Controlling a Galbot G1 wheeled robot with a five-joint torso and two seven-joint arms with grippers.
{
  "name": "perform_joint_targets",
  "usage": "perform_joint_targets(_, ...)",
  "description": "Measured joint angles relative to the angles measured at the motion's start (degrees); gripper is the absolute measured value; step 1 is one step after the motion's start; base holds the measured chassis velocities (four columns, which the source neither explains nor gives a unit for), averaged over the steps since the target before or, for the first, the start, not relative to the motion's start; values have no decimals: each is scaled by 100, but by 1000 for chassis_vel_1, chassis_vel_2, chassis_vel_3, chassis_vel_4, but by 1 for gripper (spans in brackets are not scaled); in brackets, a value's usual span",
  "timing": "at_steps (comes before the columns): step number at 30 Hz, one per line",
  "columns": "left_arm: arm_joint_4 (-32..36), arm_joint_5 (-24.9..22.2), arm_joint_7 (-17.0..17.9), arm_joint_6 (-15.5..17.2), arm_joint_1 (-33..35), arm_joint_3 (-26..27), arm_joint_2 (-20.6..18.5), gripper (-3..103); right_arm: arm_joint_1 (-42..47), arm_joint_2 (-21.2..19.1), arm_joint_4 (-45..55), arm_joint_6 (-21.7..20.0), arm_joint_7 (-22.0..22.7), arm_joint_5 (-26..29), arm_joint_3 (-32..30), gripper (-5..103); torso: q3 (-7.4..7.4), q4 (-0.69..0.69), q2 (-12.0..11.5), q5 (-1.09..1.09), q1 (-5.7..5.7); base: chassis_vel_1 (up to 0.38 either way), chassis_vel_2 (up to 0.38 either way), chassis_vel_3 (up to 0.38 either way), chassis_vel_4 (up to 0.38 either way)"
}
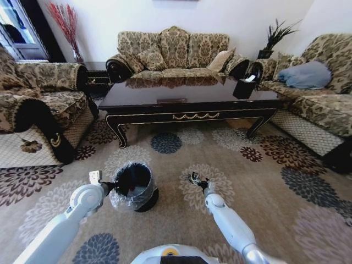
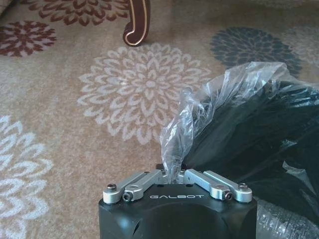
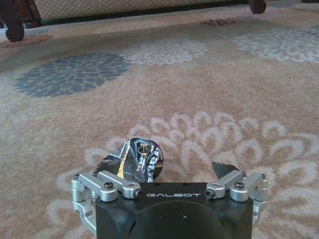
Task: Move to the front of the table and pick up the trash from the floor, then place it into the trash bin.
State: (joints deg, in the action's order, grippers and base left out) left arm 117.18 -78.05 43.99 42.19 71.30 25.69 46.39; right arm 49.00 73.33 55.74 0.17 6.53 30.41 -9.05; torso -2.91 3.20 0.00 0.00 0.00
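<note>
Reaching low over the carpet [image 1: 253, 181], the right gripper [image 3: 169, 172] stands spread wide with the small dark crumpled wrapper [image 3: 134, 160] between its fingers, touching neither by my reading. This looks like the pick-up step; the next move calls for closing squarely on the foil. The left gripper [image 2: 172, 174] is clenched on the clear bag liner [image 2: 209, 99] of the trash bin [image 1: 133, 186], off to the left of the wrapper.
</note>
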Motion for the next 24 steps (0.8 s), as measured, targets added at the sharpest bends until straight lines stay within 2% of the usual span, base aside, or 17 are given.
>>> perform_joint_targets(2, -26, 0, -2, 1, 49, 43, -24, 2, -77, 32, -139, 29, -104, 44, 25, 102, 0, 0, 0, 0, 0, 0, 0, 0, 0)
perform_joint_targets(3, -26, 1, -8, 1, 84, 68, -42, 2, -109, 33, -185, 34, -151, 74, 48, 99, 0, 0, 0, 0, 0, 0, 0, 0, 0)
perform_joint_targets(10, 31, 5, -29, 2, 274, 208, -66, 2, -321, 24, -464, 101, -313, 101, 106, 97, 0, 0, 0, 0, 0, 0, 0, 0, 0)
perform_joint_targets(13, 55, 4, -60, 2, 512, 381, -35, 2, -409, 34, -667, 162, -423, 86, 180, 84, 0, 0, 0, -1, 0, 0, 0, 0, 0)
perform_joint_targets(16, 39, 3, -91, 2, 600, 455, -24, 2, -456, 66, -784, 201, -467, 49, 188, 78, 0, 0, 0, 0, 0, 0, 0, 0, 0)
perform_joint_targets(17, 0, 6, -127, 2, 691, 545, -17, 2, -525, 107, -951, 247, -520, -11, 189, 66, 0, -1, 0, -1, 0, 0, 0, 0, 0)
perform_joint_targets(18, -20, 14, -146, 2, 729, 591, -15, 2, -564, 128, -1045, 272, -554, -35, 189, 66, 0, -1, 0, -1, 0, 0, 0, 0, 0)
perform_joint_targets(19, -34, 22, -164, 2, 762, 629, -12, 2, -590, 137, -1109, 282, -579, -45, 189, 61, 0, -1, 0, 0, 0, 0, 0, 0, 0)
perform_joint_targets(22, -53, 37, -188, 2, 830, 707, 3, 2, -627, 139, -1207, 289, -618, -54, 200, 55, 0, -1, 0, -1, 0, 0, 0, 0, 0)
perform_joint_targets(24, -46, 44, -218, 2, 950, 832, 38, 2, -680, 138, -1325, 324, -688, -83, 212, 44, 0, 0, 0, -1, 0, 0, 0, 0, 0)
